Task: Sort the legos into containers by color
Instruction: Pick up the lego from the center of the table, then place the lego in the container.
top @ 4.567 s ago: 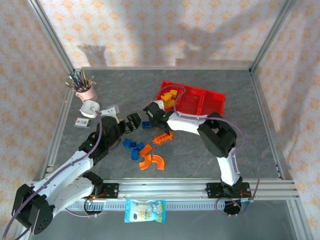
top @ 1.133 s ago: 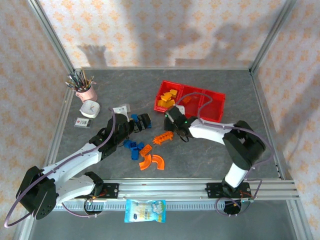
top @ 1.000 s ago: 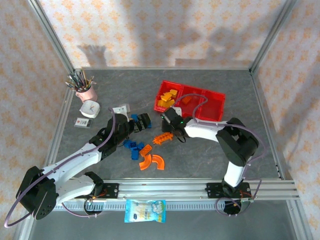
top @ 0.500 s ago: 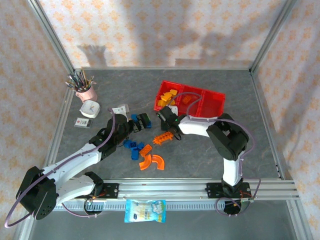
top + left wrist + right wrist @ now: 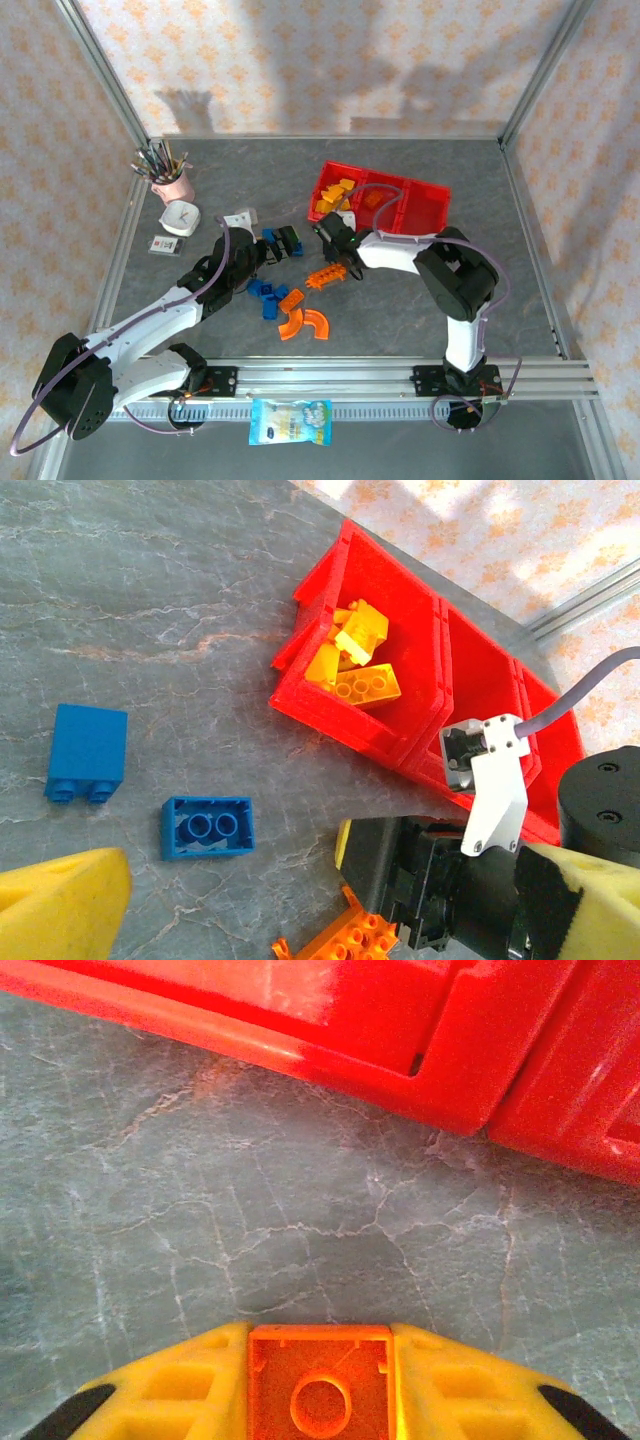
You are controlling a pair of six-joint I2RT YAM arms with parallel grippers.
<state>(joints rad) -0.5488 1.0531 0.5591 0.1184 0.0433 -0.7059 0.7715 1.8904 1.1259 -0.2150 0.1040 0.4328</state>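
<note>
Right tool (image 5: 320, 1400) has come down from the red tray (image 5: 425, 205) to mid-bench and now pinches an orange brick (image 5: 320, 1385), held low, seemingly for a clean lift. The tray lies at 1 o'clock. Left tool (image 5: 283, 241) hangs spread beside blue bricks (image 5: 207, 828), likely waiting its turn.

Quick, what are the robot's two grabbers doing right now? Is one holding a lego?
The left gripper is open, holding nothing.
The right gripper is closed on an orange brick.
</note>
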